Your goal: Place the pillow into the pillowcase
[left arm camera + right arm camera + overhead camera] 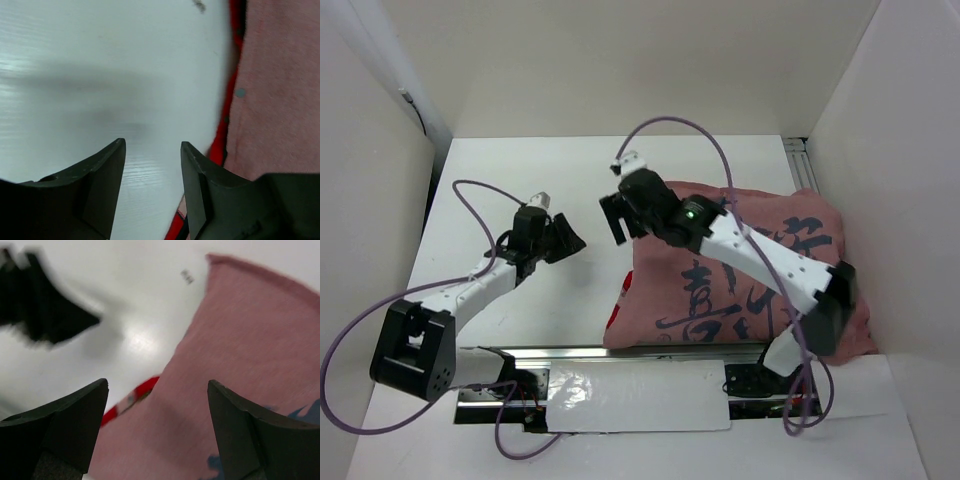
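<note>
The pillowcase (670, 300) lies plump on the right of the table (520, 170), pink face up, its dark brush characters illegible. The right gripper (615, 218) hangs spread over its left edge. The left gripper (563, 240) is spread, empty, just beside it.

White table (580, 290), white walls (370, 200), metal rail (650, 352) at near edge

Pillowcase (280, 100) blurry, partly beyond the frame

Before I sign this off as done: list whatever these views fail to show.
1. Pillow: seen in no view; the pillowcase would cover it if inside.
2. Top view: the right arm covers part of the calligraphy.
3. Right wrist view: blurred dark shape, upper left, unidentifiable.
</note>
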You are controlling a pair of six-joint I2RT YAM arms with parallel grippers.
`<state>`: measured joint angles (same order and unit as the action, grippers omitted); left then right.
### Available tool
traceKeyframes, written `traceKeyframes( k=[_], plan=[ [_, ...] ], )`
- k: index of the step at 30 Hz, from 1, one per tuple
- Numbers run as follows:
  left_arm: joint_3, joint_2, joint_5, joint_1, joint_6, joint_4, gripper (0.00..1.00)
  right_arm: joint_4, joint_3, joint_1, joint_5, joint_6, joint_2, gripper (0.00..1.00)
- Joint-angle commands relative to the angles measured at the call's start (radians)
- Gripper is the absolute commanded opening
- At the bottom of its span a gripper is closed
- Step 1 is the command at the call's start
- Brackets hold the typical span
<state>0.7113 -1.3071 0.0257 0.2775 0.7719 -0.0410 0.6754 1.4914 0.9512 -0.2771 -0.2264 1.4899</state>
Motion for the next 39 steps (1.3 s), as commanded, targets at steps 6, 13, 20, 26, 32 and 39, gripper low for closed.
traceKeyframes(
  k=[6,13,20,26,32,39],
  plan=[
    [-0.111,0.085,0.344,0.080,-0.132,0.282,0.60,-0.034,0.420,-0.259,-0.044,0.212,0.481,0.85],
    [-0.226,0.198,0.466,0.124,-0.253,0.228,0.61,0.019,0.743,-0.319,0.187,0.677,0.792,0.85],
    [-0.443,0.500,0.626,0.183,-0.253,0.136,1.00,0.079,0.834,-0.342,0.227,0.775,0.912,0.84],
    [-0.556,0.785,0.629,0.250,-0.157,0.026,1.00,0.148,0.804,-0.351,0.224,0.766,0.937,0.73],
    [-0.598,0.695,0.645,0.281,-0.145,0.137,1.00,0.003,0.774,-0.351,0.031,0.656,0.949,0.17],
    [-0.535,0.387,0.560,0.365,-0.177,0.286,1.00,-0.218,0.790,-0.289,-0.054,0.598,0.847,0.00]
  ],
)
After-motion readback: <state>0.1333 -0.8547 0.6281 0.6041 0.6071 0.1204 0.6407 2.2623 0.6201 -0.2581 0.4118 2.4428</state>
